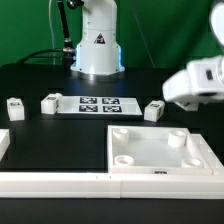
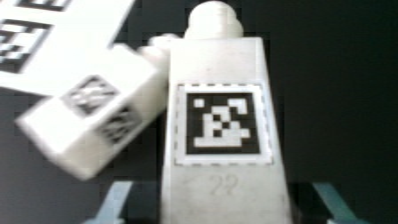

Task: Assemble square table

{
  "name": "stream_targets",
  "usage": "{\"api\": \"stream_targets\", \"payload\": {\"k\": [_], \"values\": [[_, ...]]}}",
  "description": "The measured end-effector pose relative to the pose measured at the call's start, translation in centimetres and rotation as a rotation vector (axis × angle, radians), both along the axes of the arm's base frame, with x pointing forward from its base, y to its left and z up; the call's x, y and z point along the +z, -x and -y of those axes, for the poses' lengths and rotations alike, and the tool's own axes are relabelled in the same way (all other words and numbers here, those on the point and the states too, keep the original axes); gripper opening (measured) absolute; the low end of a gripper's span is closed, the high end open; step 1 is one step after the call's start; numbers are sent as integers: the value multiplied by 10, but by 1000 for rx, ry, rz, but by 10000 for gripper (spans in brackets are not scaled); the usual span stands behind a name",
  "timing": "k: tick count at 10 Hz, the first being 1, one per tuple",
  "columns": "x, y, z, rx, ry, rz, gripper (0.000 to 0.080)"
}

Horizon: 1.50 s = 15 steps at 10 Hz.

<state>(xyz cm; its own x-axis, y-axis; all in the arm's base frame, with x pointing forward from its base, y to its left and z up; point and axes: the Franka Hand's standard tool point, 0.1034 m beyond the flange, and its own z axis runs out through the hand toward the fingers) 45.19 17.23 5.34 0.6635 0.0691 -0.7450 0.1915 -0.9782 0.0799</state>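
pinching white tagged plastic table leg (image 2: pixel 217 120) in hand (image 2: pixel 222 203), long axis running straight out from hand; second white tagged leg (image 2: pixel 93 108) skewed just beside; white square tray-like tabletop (image 1: pixel 160 150) waiting near hand.

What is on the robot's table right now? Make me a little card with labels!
tabletop: white square tray, lying flat, no legs in it
nearest leg: sits between the gripper's fingers, tag facing the wrist camera
gripper: at the exterior view's right; whether it is squeezing the leg, cannot tell
loose legs: one behind the middle of the tabletop's far edge, two to the exterior view's left of the marker board
marker board: flat, in front of the robot's base
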Motion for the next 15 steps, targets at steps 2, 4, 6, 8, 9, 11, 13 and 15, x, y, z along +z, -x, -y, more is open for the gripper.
{"api": "stream_targets", "payload": {"k": [2,4,6,8,9,11,13,15], "values": [[35,-22,25,-44,-15,52,291],[43,-19,45,11,-63,85,291],[41,-29,40,10,-100,244,291],[45,-34,41,16,-151,373,291],[61,-53,54,-16,-192,407,291],[97,-93,77,-48,-210,562,291],[104,-90,77,-48,-226,713,291],[103,-98,77,-43,-247,869,291]]}}
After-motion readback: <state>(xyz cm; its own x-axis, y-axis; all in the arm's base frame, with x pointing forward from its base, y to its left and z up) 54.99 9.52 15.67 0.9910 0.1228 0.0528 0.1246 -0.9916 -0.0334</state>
